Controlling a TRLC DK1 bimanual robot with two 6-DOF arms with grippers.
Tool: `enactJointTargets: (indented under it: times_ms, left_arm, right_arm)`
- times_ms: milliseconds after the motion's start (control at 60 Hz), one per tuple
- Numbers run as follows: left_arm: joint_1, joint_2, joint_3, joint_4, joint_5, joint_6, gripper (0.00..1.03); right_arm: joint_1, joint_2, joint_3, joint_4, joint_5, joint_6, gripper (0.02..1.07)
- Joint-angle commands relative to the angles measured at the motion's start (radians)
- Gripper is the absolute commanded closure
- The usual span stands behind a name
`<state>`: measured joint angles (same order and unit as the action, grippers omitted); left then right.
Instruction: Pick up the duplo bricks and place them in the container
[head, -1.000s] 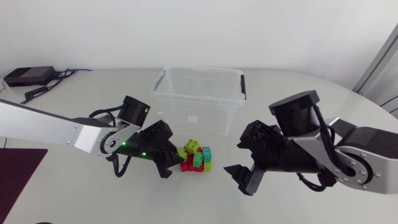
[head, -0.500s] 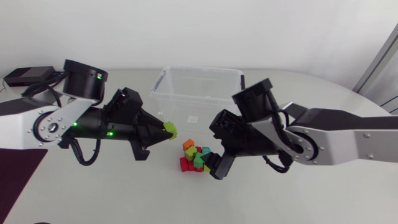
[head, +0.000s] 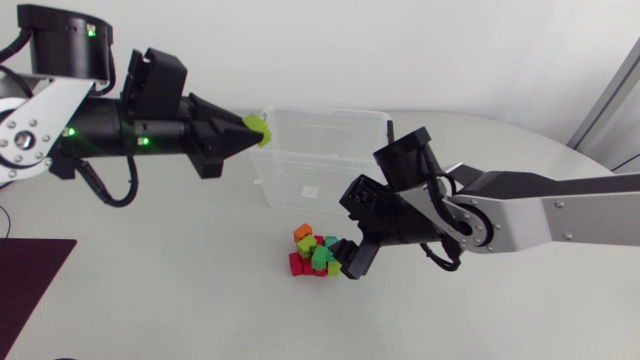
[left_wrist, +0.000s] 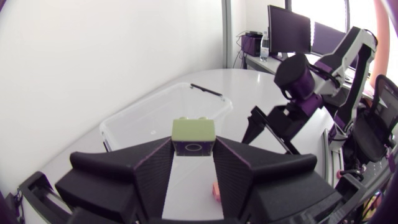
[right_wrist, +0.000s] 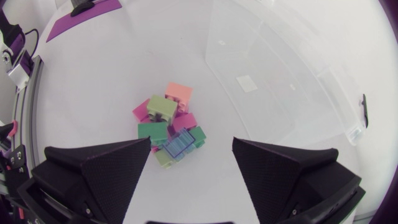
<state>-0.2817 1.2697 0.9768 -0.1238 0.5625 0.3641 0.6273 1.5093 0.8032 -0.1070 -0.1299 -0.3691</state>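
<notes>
The left gripper (head: 250, 131) pinches a lime-green studded plastic duplo brick (left_wrist: 193, 132) between its wedge fingers. The brick is held off the table beside the left end of the clear, thin-walled plastic container (head: 330, 113) with black clip handles. The right gripper (right_wrist: 192, 144), fingers spread wide, hangs over the pile of studded red, green, orange, pink and blue bricks (right_wrist: 168, 124). The pile lies on the matte white table (head: 180, 290), near the container's front wall.

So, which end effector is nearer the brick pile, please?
Right: the right end effector is open just by the pile; the left end effector holds a brick by the container.
</notes>
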Motion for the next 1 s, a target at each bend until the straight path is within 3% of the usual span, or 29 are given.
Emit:
enactJointTargets:
  times_ms: [0,283,467,483,500,600,983]
  left_arm:
    - [-0.011,0.091,0.079,0.049,-0.038,-0.060,0.66]
    - [-0.020,0.431,0.364,0.079,-0.130,-0.093,0.63]
    - [-0.033,0.574,0.513,0.072,-0.207,-0.113,0.55]
    - [-0.039,0.589,0.528,0.070,-0.222,-0.111,0.50]
    - [-0.047,0.602,0.543,0.069,-0.239,-0.111,0.35]
    - [-0.060,0.611,0.559,0.065,-0.268,-0.111,0.05]
    - [-0.037,0.425,0.424,0.081,-0.363,-0.074,0.05]
  right_arm:
    - [-0.005,-0.021,-0.027,0.004,0.003,-0.024,0.12]
    - [-0.001,-0.040,-0.025,-0.017,0.013,-0.027,0.12]
    - [-0.035,-0.037,-0.029,-0.069,-0.108,-0.209,0.12]
    - [-0.041,-0.037,-0.021,-0.086,-0.126,-0.235,0.12]
    - [-0.051,-0.035,-0.006,-0.115,-0.149,-0.277,0.12]
    - [-0.064,-0.020,0.027,-0.169,-0.211,-0.372,0.12]
    - [-0.057,0.173,0.175,-0.276,-0.205,-0.594,0.12]
